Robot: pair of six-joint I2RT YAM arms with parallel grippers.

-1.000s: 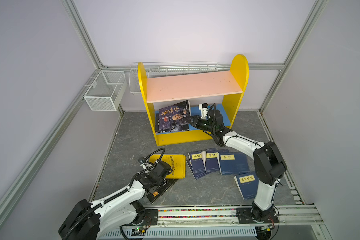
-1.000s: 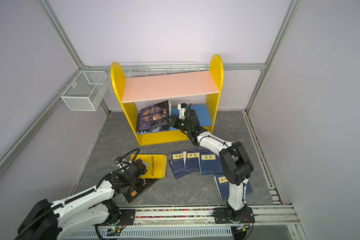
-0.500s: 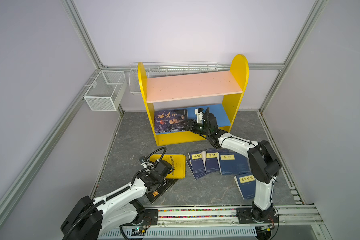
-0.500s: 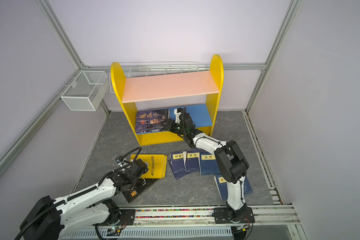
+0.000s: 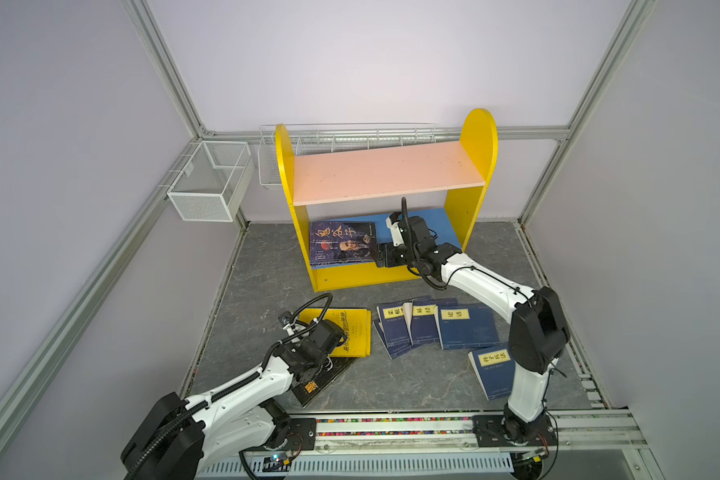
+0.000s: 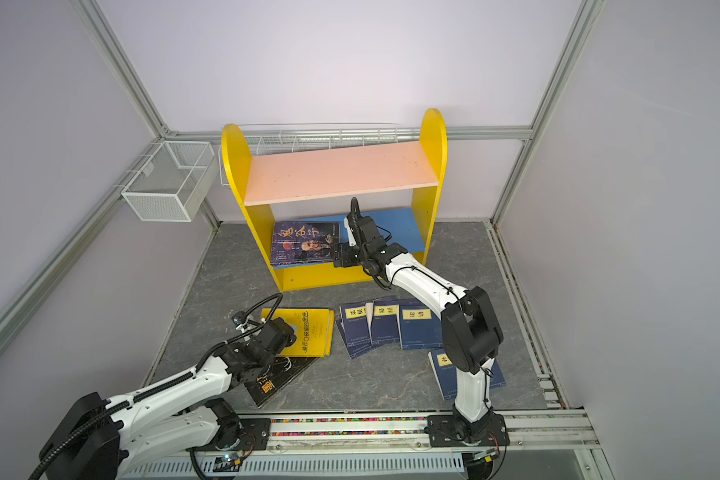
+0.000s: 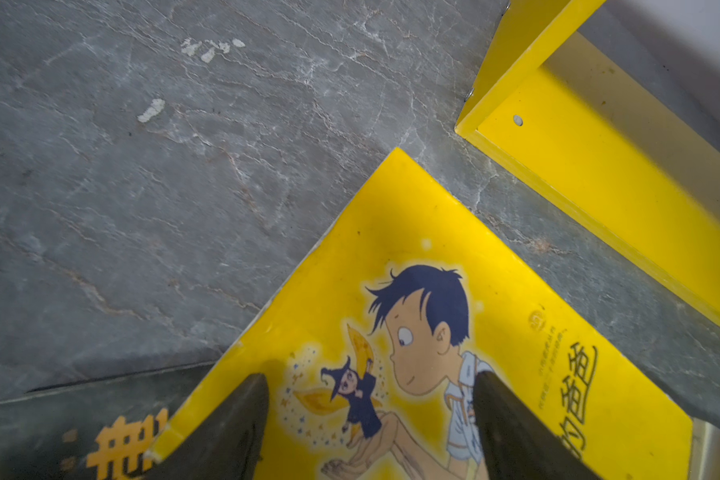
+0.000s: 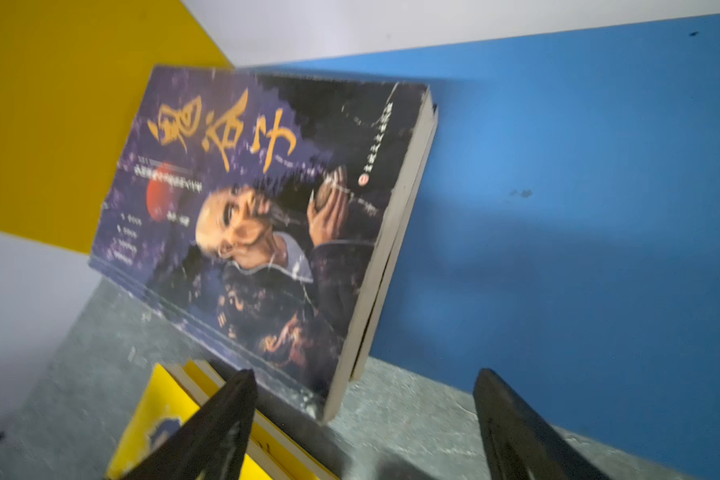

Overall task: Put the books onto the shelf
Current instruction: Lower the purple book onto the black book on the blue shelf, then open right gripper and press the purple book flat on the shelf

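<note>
The left gripper [image 7: 370, 378] hangs open above a yellow cartoon paperback [image 5: 356, 332] that overlaps a black paperback [image 5: 321, 384]. Two purplish paperbacks lie stacked on the blue lower board [image 5: 441, 222] of the yellow two-tier shelf [image 5: 479, 137]. Beside them the right gripper [image 5: 381, 254] gapes empty. Navy yellow-labelled paperbacks [image 5: 466, 328] wait on the floor.

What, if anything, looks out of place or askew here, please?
In the fanned row of navy paperbacks with yellow title labels, one cover near the left end curls upward, showing its pale underside. The purplish paperbacks lie flat on the yellow shelf's blue lower board, not upright.
</note>
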